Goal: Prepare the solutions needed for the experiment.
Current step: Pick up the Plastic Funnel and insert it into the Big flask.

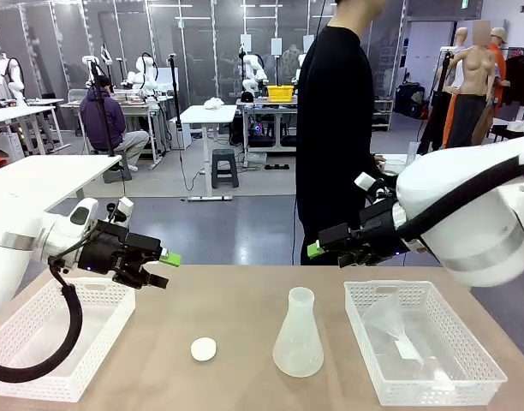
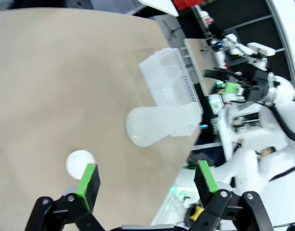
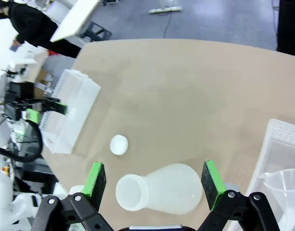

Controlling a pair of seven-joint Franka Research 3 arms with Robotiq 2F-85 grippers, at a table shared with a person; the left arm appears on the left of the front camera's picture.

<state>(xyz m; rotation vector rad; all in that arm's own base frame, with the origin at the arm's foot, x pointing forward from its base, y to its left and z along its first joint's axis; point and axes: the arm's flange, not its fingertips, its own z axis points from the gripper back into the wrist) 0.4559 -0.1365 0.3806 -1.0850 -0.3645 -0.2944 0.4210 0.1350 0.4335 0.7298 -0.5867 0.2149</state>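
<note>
flask: translucent white plastic conical flask (image 1: 298, 334) upright on tan table (image 1: 236, 300), neck up; solutions inside too faint to tell | right gripper (image 1: 316, 250): fully open, empty, nearly above neck, nearer | left gripper (image 1: 165, 268): fully open, empty, well apart

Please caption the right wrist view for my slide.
Right gripper, jaws open, above a translucent Erlenmeyer flask; white round cap nearby.
</note>
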